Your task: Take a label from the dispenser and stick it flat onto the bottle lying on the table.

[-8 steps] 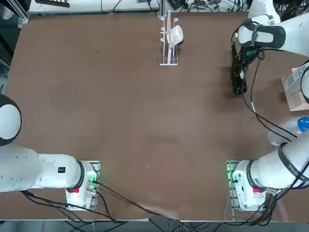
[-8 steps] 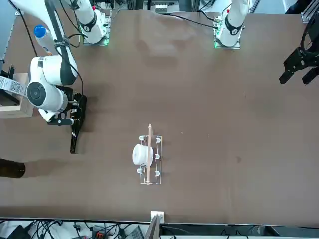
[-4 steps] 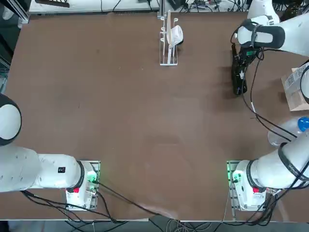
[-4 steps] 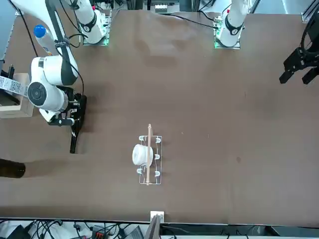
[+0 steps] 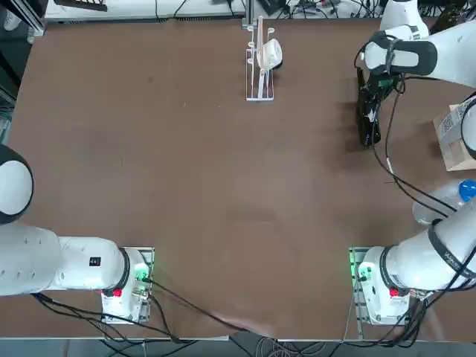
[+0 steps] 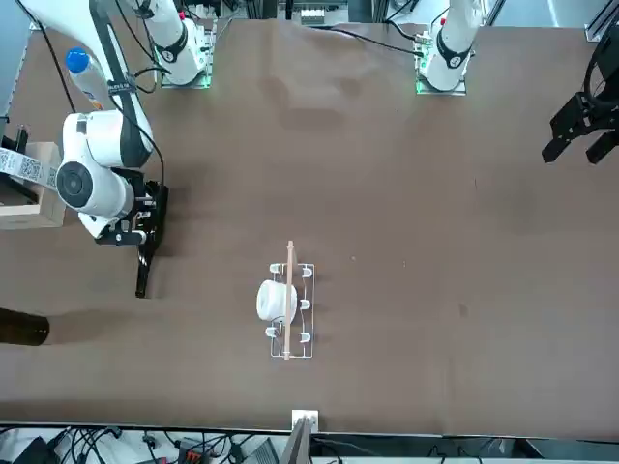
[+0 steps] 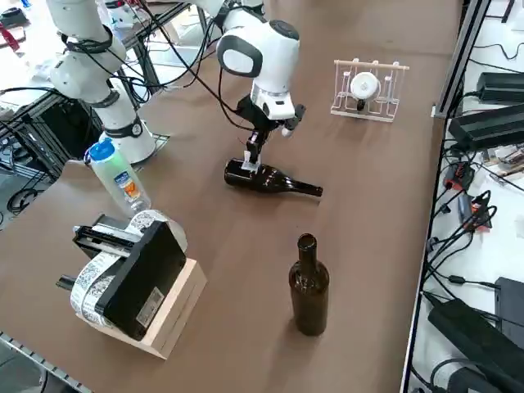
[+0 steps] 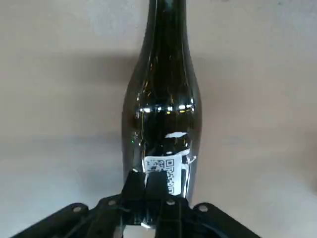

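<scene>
The dark glass bottle (image 7: 274, 180) lies on its side on the brown table, at the far right in the top view (image 5: 366, 135), with its neck pointing away from the robot. My right gripper (image 7: 250, 160) is lowered onto the wide part of the bottle, near its base. In the wrist view the gripper (image 8: 151, 191) is shut, with its tips on the lower edge of the white printed label (image 8: 166, 171). The label lies on the curved side of the bottle (image 8: 166, 99). The label dispenser (image 7: 131, 278) stands on a wooden block near the table's right edge.
A second dark bottle (image 7: 309, 286) stands upright near the far right corner. A clear plastic bottle with a blue cap (image 7: 119, 176) stands between the dispenser and my right arm's base. A wire rack holding a white cup (image 5: 260, 59) sits at the far middle edge.
The right wrist has shifted only very slightly. The gripper stays shut over the bottle, and the bottle has not moved.
</scene>
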Controlling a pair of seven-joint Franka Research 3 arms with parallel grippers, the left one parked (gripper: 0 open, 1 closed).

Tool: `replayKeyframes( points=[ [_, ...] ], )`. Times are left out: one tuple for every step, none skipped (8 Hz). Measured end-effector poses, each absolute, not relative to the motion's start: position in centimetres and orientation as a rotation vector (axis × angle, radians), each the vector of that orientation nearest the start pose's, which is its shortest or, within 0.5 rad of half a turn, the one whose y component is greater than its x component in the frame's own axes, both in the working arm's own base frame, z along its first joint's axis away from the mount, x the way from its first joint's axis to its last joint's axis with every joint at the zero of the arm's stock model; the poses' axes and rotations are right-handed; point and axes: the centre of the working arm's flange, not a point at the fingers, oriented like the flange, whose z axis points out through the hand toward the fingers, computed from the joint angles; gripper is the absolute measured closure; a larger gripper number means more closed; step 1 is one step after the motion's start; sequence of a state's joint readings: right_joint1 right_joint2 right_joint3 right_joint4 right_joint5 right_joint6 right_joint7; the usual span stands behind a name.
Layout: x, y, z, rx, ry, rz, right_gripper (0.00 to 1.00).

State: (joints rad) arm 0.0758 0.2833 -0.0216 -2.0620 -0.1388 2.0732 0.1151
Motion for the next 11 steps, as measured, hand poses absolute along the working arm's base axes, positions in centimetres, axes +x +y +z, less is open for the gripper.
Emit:
replayKeyframes(
  points=[
    [55.6,2.6,27.6,-3.254,-0.044,0.428,0.98],
    [55.6,2.7,27.4,-3.253,-0.05,0.429,0.97],
    [55.6,2.8,27.3,-3.253,-0.053,0.428,0.97],
    [55.6,2.9,27.2,-3.25,-0.049,0.429,0.97],
    [55.6,2.9,27.2,-3.243,-0.041,0.427,0.97],
    [55.6,3.1,27.2,-3.239,-0.038,0.424,0.97],
    [55.6,3.3,27.2,-3.238,-0.043,0.42,0.97],
    [55.7,3.5,27.2,-3.238,-0.048,0.418,0.97],
    [55.7,3.7,27.3,-3.239,-0.054,0.415,0.97],
    [55.7,3.9,27.3,-3.239,-0.058,0.412,0.97],
    [55.7,3.9,27.3,-3.239,-0.06,0.411,0.97]
  ],
)
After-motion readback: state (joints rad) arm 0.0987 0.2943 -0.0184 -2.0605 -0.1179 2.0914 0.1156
